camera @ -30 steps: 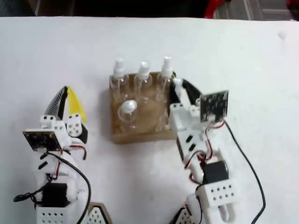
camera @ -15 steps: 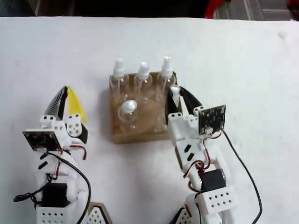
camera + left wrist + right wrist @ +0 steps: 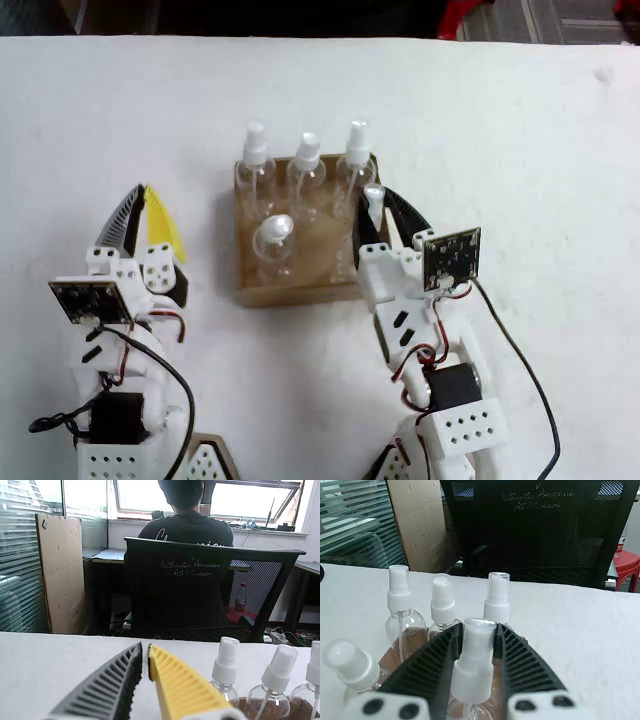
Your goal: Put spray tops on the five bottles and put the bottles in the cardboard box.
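Note:
The cardboard box (image 3: 250,290) sits mid-table with three clear spray-topped bottles along its far side (image 3: 255,165) (image 3: 306,168) (image 3: 356,160) and a fourth bottle (image 3: 272,240) nearer the front. My right gripper (image 3: 374,212) is shut on a fifth bottle (image 3: 374,198) at the box's right side; its white spray top (image 3: 474,655) stands between the black fingers (image 3: 432,662). My left gripper (image 3: 143,194), grey and yellow, rests shut on the table left of the box, holding nothing; its fingertips (image 3: 145,652) meet.
White table (image 3: 520,130) all round. The arms' bases stand at the near edge (image 3: 115,440) (image 3: 455,420). A chair and a seated person are behind the table.
My right gripper has carried the fifth bottle a little left and towards the near side, over the box's right edge. The left arm has stayed still.

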You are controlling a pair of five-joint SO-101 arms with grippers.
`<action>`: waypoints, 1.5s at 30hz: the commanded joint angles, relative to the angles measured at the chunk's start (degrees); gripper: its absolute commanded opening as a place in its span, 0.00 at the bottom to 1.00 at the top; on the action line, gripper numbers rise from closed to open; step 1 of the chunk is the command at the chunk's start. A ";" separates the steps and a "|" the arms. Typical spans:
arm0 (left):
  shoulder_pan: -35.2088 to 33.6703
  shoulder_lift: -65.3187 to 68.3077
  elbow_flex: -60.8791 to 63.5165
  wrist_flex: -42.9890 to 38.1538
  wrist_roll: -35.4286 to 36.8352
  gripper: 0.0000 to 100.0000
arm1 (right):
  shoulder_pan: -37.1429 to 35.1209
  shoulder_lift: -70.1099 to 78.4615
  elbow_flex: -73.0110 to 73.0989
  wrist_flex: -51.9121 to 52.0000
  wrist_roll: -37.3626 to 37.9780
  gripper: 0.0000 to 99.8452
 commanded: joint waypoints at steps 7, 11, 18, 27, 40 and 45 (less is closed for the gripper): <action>0.57 0.04 -0.35 -1.49 -0.70 0.03 | -3.03 -0.75 1.23 -2.51 -0.18 0.01; 0.57 0.04 -0.35 -1.49 -0.70 0.03 | -3.65 -1.19 4.31 -7.16 1.32 0.01; 0.57 0.04 -0.35 -1.49 -0.70 0.03 | -3.65 -1.19 6.33 -7.96 4.31 0.01; 0.48 0.04 -0.35 -1.49 -0.70 0.03 | -3.56 -1.36 7.21 -7.87 4.57 0.01; 0.57 0.04 -0.35 -1.49 -0.70 0.03 | -3.56 -1.71 7.21 -7.87 4.57 0.01; 0.57 0.04 -0.35 -1.49 -0.79 0.03 | -3.65 -8.75 8.53 -5.93 4.66 0.01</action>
